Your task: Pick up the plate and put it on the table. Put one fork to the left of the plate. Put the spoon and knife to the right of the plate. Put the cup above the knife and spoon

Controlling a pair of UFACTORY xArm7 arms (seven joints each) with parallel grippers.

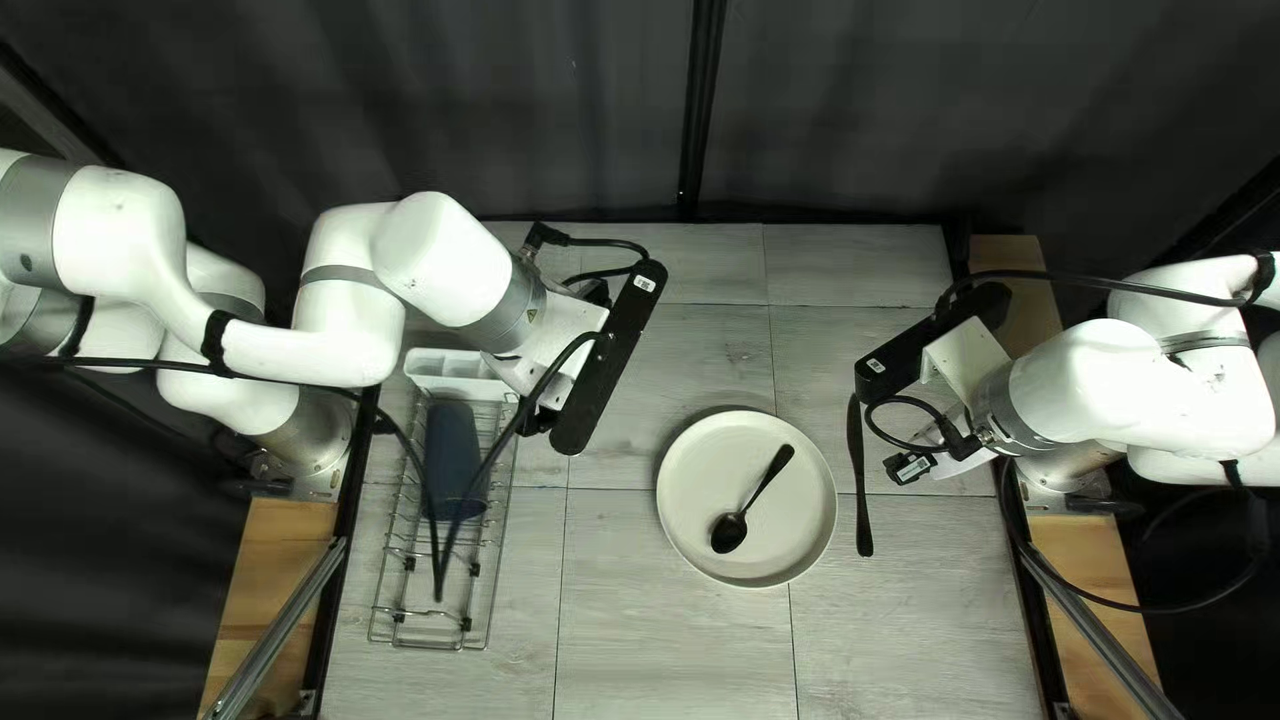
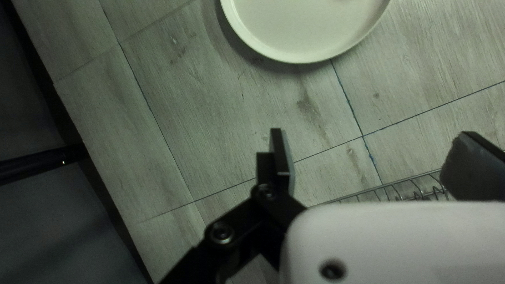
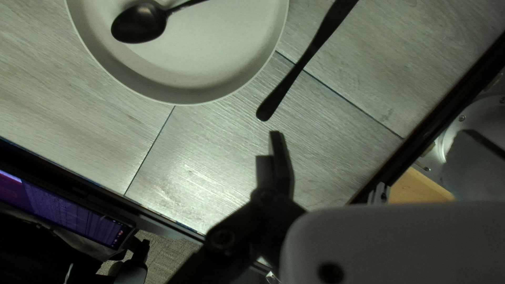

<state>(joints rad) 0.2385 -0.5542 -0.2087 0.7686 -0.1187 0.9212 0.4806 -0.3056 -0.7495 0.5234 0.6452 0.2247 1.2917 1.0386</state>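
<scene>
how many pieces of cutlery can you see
2: a black spoon lying on the plate, and a black knife on the table, at the plate's right in the top left view. More may be hidden in the white holder.

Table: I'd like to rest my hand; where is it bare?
Bare: between the rack and plate, and on the near side of plate and knife. Crowded: the narrow gap from plate to knife, and the rack's far end, under my left arm.

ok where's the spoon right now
Inside the plate, right of center in the top left view. The spoon lies left of the knife, which is on the table.
</scene>
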